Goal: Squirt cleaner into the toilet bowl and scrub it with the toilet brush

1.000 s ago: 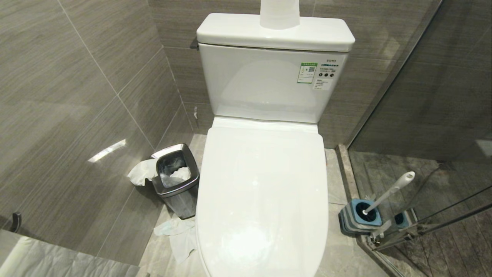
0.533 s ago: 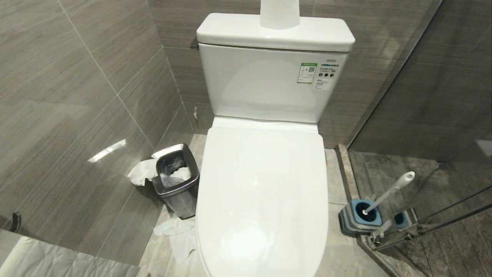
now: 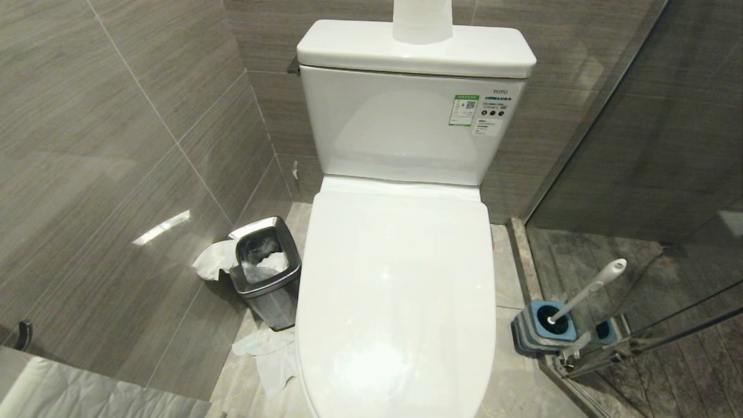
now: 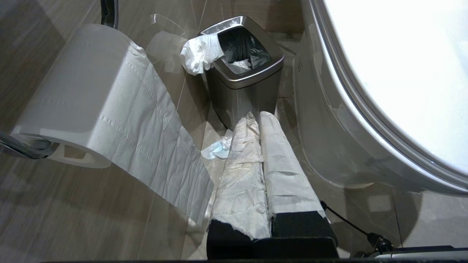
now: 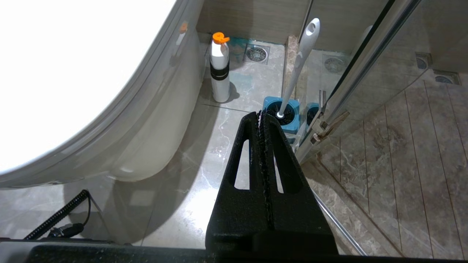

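The white toilet has its lid shut, so the toilet bowl is hidden under it. The toilet brush leans in its blue-topped holder on the floor to the toilet's right. In the right wrist view, the toilet brush handle rises just past my shut, empty right gripper. A white bottle with an orange cap stands by the toilet's base; no cleaner liquid shows. My left gripper, fingers wrapped in white, is shut and empty, low beside the toilet's left side. Neither arm shows in the head view.
A square steel waste bin stands left of the toilet, with tissue hanging out and paper on the floor. A toilet paper roll hangs on the left wall. A glass shower door bounds the right.
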